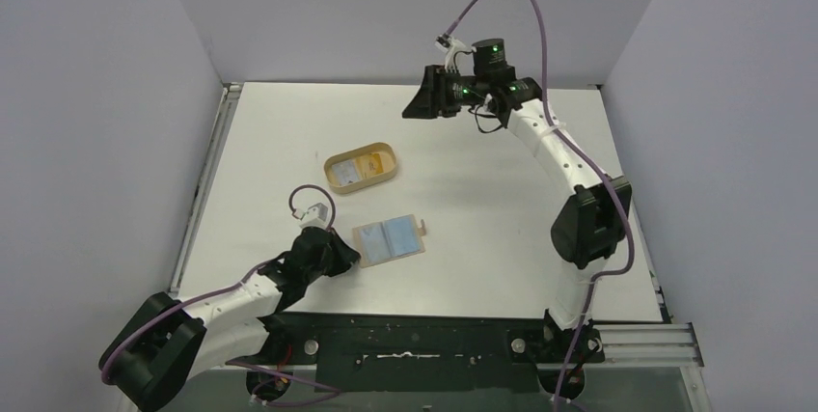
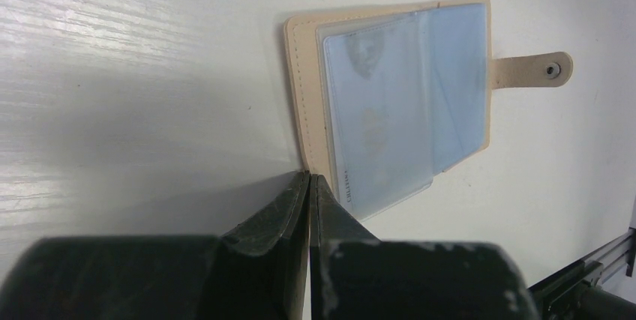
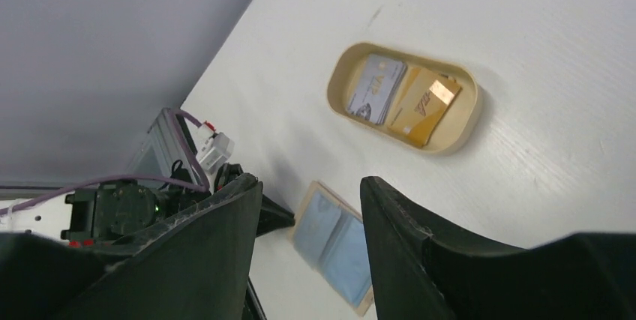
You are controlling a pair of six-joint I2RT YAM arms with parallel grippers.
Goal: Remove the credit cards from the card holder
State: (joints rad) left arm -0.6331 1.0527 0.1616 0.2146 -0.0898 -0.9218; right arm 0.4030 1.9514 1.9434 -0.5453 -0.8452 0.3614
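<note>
Your left gripper (image 2: 309, 179) has its fingers pressed together on the edge of the card holder, tips right at a corner. The card holder lies open and flat on the table (image 2: 112, 73), with its clear light blue sleeves empty and the credit cards in the oval tray. Expect thin, stiff, slippery cards, so pinch an exposed edge. Your right gripper (image 3: 311, 183) hangs spread and empty, well beyond the card holder, past the oval tray (image 1: 391, 153).
</note>
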